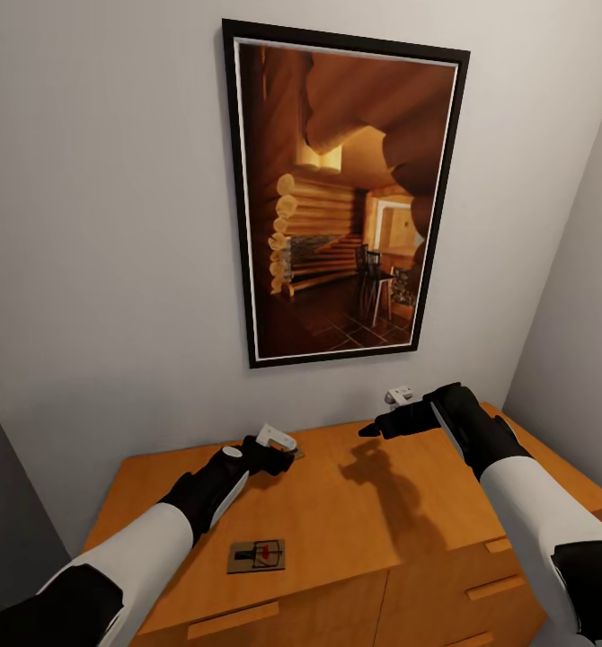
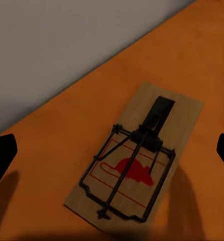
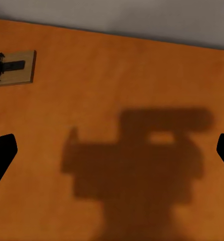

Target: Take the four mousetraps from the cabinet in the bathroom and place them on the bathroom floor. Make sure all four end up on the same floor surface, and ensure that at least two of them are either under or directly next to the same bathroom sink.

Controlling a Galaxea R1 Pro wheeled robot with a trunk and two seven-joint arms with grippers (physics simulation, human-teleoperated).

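Note:
The cabinet (image 1: 355, 530) is a low orange-brown chest against the wall. One mousetrap (image 1: 256, 556) lies flat near the front edge of its top. A second mousetrap (image 2: 137, 160), tan with a black spring bar and a red mark, lies close to the wall, directly below my left gripper (image 1: 283, 458). That gripper (image 2: 113, 153) is open, its fingertips (image 2: 1, 155) wide apart on either side of the trap and above it. My right gripper (image 1: 370, 431) hovers open over bare cabinet top (image 3: 142, 100), and a mousetrap (image 3: 14, 68) lies off to one side of it.
A large black-framed picture (image 1: 346, 198) of a log interior hangs on the grey wall above the cabinet. A second wall (image 1: 579, 296) closes the corner on the right. Wooden bar handles (image 1: 234, 620) run along the drawer fronts below.

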